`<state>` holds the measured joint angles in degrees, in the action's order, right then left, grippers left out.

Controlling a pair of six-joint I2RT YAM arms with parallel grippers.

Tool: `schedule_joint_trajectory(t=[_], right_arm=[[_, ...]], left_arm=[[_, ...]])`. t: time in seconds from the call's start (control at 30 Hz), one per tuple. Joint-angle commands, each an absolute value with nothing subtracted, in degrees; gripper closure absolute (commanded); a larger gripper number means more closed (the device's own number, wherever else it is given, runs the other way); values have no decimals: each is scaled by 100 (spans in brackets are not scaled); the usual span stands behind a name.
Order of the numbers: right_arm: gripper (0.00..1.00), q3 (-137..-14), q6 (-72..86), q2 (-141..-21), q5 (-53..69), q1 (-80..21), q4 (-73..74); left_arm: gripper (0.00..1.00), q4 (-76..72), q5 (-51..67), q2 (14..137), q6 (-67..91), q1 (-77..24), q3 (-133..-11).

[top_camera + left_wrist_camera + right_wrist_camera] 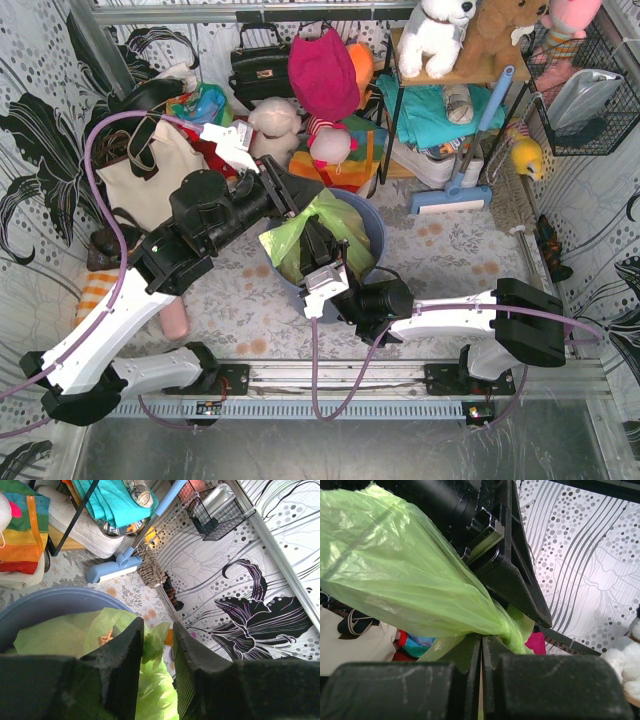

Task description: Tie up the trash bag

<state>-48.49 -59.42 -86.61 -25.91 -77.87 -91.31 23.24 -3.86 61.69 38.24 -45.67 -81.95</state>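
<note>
The lime-green trash bag (292,243) sits in the round blue-grey bin (372,225), its top gathered into a twisted neck. My left gripper (308,212) hangs over the bin. In the left wrist view its jaws (157,626) stand apart around a twisted strip of the trash bag (155,690). The strip lies against one finger and is clear of the other. My right gripper (318,258) reaches in from the near side. In its wrist view the right gripper (481,642) is shut on green film just beside the bag's knot (512,635). The stretched trash bag (405,580) fills the left.
A cream tote bag (150,175) stands at the back left. Stuffed toys and bags (320,90) crowd behind the bin. A blue floor mop (450,195) leans on a shelf rack at the right. A wire basket (585,90) hangs on the right wall.
</note>
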Motion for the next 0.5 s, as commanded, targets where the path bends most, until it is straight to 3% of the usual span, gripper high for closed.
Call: schedule_joint_trajectory(t=[0.0,0.27,0.4,0.47], right_arm=[[100,-4825,-5889,-8484,-2522,-7804,-9694],[100,-4808,-5898,-8475,-2536,-7805,-9694],[100,-4754,-5862,-8443,-2548,-7802,-9694],[100,-4727,-5790,-8391,-2566,-7813,-9703]], left_arm=[[62,2193,-453,6157,3666,-4588,-8349],[83,2198,-428,6194,3647,-4583,-8350],[100,2166,-517,6174,3609,-4583,-8350],[100,2077,-578,6138,3585,-4588,-8310]])
